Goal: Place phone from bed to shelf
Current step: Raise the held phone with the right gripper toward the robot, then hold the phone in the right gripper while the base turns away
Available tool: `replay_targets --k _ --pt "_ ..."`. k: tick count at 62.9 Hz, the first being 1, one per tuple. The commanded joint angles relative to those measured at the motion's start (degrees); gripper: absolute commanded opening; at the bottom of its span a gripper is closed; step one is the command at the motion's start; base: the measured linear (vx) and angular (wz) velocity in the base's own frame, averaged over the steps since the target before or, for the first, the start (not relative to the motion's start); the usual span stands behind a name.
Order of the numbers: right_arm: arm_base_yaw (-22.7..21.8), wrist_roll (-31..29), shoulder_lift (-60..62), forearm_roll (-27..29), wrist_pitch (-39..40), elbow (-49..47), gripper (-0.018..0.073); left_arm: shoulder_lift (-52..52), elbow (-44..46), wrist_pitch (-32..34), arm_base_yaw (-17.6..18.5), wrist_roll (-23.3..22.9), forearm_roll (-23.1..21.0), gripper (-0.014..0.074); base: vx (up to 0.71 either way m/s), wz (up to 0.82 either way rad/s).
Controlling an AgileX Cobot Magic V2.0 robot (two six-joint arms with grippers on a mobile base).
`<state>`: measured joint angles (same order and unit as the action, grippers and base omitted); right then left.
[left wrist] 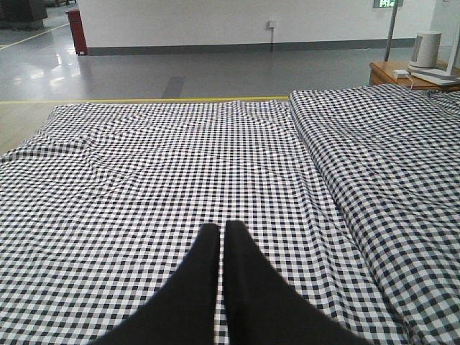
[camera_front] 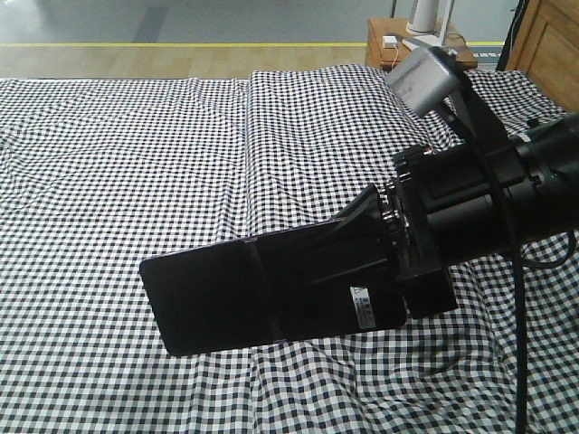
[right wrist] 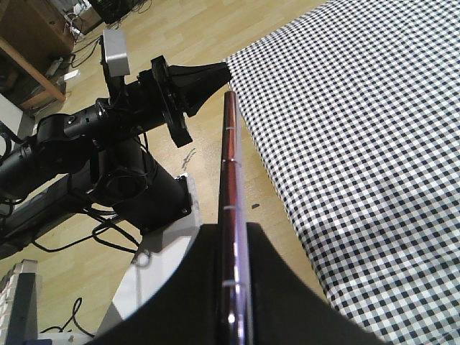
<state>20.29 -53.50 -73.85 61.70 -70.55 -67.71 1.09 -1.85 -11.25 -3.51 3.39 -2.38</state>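
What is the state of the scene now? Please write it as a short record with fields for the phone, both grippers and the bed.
phone: held off the bed, broad face towards the front camera, white sticker near the gripped end
right gripper: shut on the phone, holding it by one end
left gripper: shut, holding nothing, above the bed
bed: black-and-white checked cover, slightly wrinkled
bedside table: beyond the bed's far corner
task state: phone is off the bed, not yet on a shelf

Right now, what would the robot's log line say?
right hand: shut on phone | left hand: shut, empty | phone: in air, off bed
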Motion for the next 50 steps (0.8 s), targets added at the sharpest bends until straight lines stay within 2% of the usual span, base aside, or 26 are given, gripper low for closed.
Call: replay_targets --k 1,33,50 --pt "-0.2 -0.3 1.6 4.6 -3.2 -1.4 -0.0002 0.5 -0.4 4.0 0.0 0.0 -0.5 0.0001 0.00 0.00" --pt "-0.2 -0.3 1.6 4.6 -3.2 -1.4 -0.0002 0.5 -0.4 4.0 0.0 0.0 -0.5 0.0001 0.00 0.01" --pt "-0.2 -0.3 1.6 4.6 -3.2 -1.4 -0.0002 0.5 -0.4 4.0 0.0 0.0 -0.5 0.0001 -0.04 0.18"
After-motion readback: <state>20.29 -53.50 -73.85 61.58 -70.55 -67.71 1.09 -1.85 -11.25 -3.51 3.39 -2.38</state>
